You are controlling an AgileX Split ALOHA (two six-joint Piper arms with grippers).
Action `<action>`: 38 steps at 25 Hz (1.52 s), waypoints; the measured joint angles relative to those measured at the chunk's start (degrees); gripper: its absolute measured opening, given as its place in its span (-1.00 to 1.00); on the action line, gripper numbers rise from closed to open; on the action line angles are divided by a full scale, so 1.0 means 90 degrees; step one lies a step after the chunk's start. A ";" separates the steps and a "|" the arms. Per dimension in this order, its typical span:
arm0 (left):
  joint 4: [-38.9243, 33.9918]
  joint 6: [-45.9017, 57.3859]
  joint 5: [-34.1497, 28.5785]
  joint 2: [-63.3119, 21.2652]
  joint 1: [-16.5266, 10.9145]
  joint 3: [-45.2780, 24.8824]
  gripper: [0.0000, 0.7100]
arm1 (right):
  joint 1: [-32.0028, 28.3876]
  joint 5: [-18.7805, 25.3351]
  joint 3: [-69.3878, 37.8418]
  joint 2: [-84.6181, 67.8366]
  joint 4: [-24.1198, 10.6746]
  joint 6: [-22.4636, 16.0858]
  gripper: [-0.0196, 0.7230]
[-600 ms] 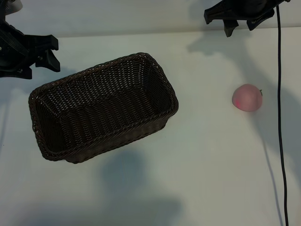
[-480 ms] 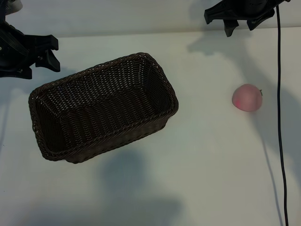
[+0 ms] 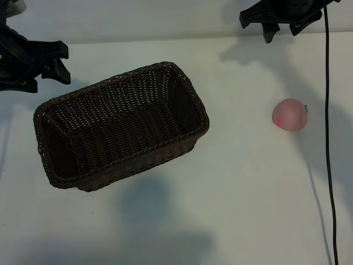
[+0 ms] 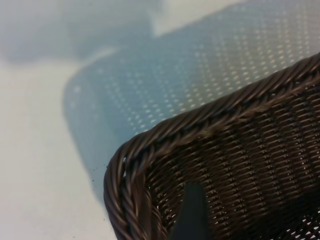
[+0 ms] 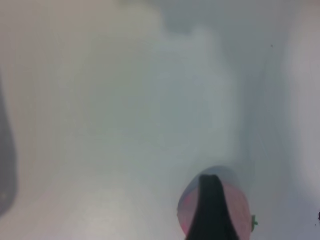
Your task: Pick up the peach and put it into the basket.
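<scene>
Pink on the white counter [image 3: 242, 182], the peach [image 3: 289, 115] is not yet grasped (well apart from the basket [image 3: 118, 126]), so the right gripper [image 3: 280, 30], fingers released above it, must be lowered around it.

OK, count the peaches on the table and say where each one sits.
1. The peach lies on the white table, to the right of the basket and apart from it. None shows inside the basket.

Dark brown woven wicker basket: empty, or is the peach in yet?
Empty. The dark brown woven wicker basket shows only bare weave inside; the small round pink peach sits on the white table, well apart from it.
</scene>
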State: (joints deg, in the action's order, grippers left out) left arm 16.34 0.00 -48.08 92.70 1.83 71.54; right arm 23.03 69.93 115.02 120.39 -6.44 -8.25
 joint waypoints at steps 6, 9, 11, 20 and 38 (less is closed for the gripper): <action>0.0000 0.0000 0.0112 0.0000 0.0000 0.0000 0.66 | 0.0000 0.0000 0.0000 0.0000 0.0000 0.0000 0.39; -0.0007 0.0042 0.0263 0.0000 0.0000 0.0000 0.66 | 0.0000 0.0000 0.0000 0.0000 0.0000 0.0000 0.39; -0.0087 0.0179 0.0103 0.0000 0.0000 0.0000 0.66 | 0.0000 0.0000 0.0000 0.0000 0.0000 0.0000 0.39; -0.1142 0.1780 0.0069 -0.1105 0.0000 -0.1157 0.66 | 0.0000 0.0000 0.0000 0.0000 -0.0007 0.0000 0.32; -0.0708 0.2212 0.2425 -0.0304 0.0000 -0.3052 0.66 | 0.0000 0.0000 0.0000 0.0000 -0.0018 0.0046 0.31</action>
State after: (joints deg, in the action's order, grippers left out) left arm 9.97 19.91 -26.26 89.97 1.83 44.07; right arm 23.03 69.93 115.02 120.39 -6.60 -7.84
